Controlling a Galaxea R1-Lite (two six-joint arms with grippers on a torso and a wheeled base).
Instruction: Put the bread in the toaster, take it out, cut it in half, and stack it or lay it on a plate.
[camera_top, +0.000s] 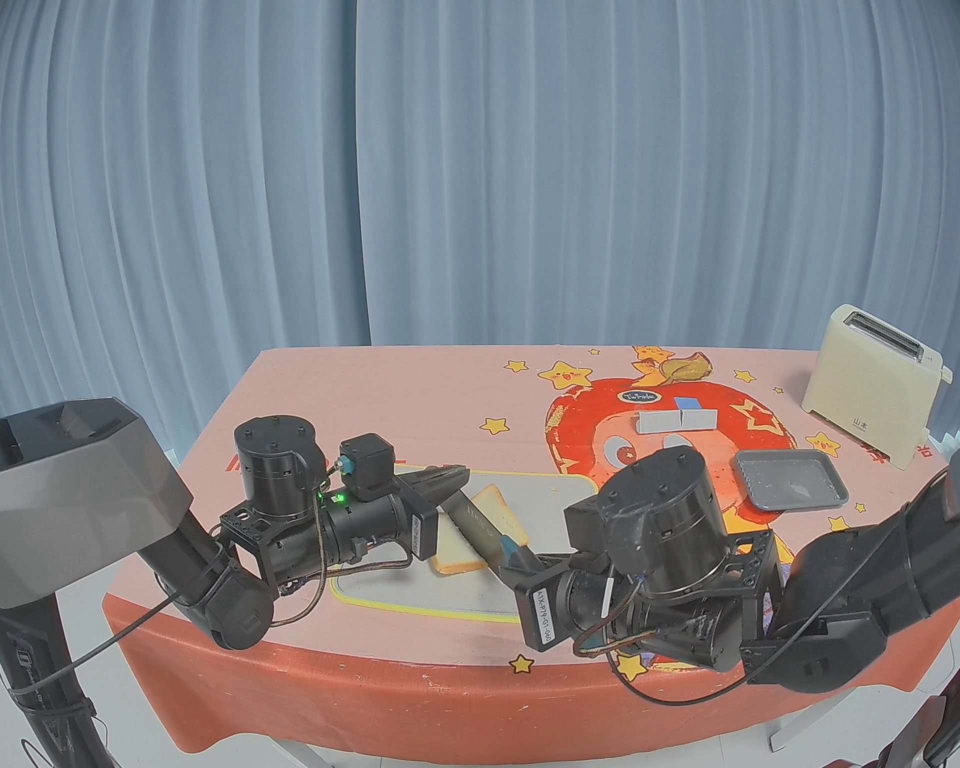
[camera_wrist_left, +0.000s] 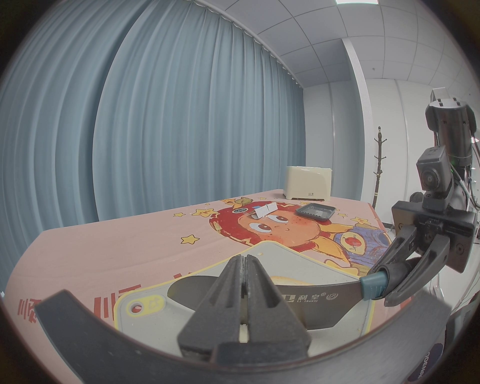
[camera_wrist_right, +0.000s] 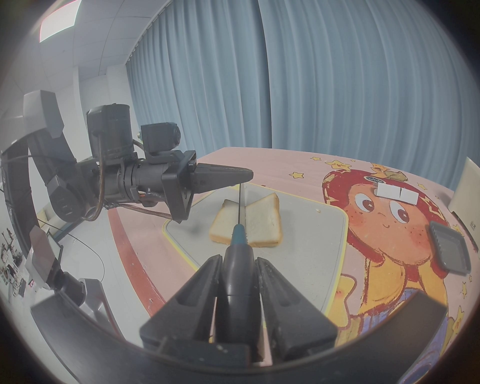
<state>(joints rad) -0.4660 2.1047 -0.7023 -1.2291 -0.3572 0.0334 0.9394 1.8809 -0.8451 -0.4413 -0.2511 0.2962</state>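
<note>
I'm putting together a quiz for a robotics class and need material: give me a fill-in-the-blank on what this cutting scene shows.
1. The right gripper is shut on the handle of a ____.
2. The bread lies on the ____, with the blade across its middle.
3. The left gripper has its fingers ____ above the blade.
4. The grey tray lies close to the cream ____.
Missing words: knife; cutting board; shut; toaster.
</note>
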